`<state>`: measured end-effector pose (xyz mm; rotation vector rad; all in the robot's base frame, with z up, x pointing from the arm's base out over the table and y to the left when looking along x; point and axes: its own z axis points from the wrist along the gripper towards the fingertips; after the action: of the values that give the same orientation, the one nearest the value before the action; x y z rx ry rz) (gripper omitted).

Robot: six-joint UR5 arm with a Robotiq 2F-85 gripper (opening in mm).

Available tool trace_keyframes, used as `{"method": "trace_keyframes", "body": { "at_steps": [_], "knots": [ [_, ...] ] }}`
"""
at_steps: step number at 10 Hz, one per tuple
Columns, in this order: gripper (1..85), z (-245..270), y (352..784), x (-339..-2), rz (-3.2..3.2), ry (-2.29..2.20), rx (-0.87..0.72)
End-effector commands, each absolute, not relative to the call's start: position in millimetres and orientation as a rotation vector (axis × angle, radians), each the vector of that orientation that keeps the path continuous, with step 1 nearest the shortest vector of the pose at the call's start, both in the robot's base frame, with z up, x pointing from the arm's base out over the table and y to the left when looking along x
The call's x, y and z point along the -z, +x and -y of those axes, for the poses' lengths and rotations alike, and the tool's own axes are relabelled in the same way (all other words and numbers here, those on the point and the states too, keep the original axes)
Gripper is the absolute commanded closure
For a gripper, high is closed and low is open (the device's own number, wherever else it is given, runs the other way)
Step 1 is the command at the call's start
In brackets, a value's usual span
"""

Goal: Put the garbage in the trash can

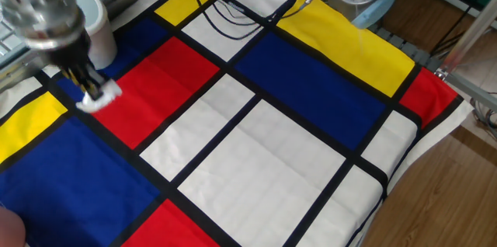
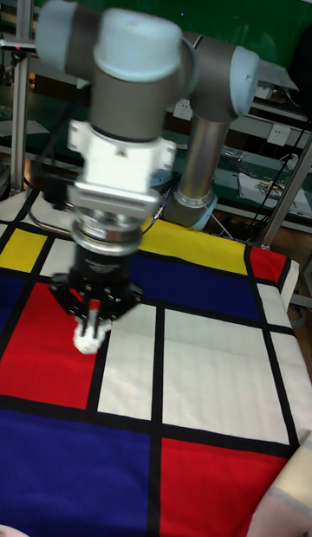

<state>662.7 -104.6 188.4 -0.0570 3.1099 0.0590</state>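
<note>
Right now, from the fixed view, my gripper is pinched on the garbage, a little white paper ball that hangs at my fingertips over the red square of the cloth. The trash can is a white cup near the top left corner, close beside me, with my blurry wrist partly in front of it. I think I am carrying the ball to the cup, and most of the trip looks done. To do it well, I should lift a bit so the ball clears the rim, stop right over the open top, and only then let go. If I let go too soon, the light ball could land on the cloth. From the tall fixed view, my gripper points straight down and the garbage sticks out below it, pinched tight, above the red square. The cup does not show in this view.
</note>
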Motion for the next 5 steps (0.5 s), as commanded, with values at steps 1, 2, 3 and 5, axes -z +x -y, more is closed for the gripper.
{"method": "trace_keyframes", "body": {
  "at_steps": [1, 2, 3, 5],
  "knots": [
    [84.7, 135, 639, -186, -3.101, -0.064, -0.115],
    [84.7, 137, 637, -183, -3.1, -0.068, -0.114],
    [84.7, 125, 639, -181, -3.107, -0.064, -0.146],
    [84.7, 123, 637, -179, -3.127, -0.013, -0.131]
  ]
}}
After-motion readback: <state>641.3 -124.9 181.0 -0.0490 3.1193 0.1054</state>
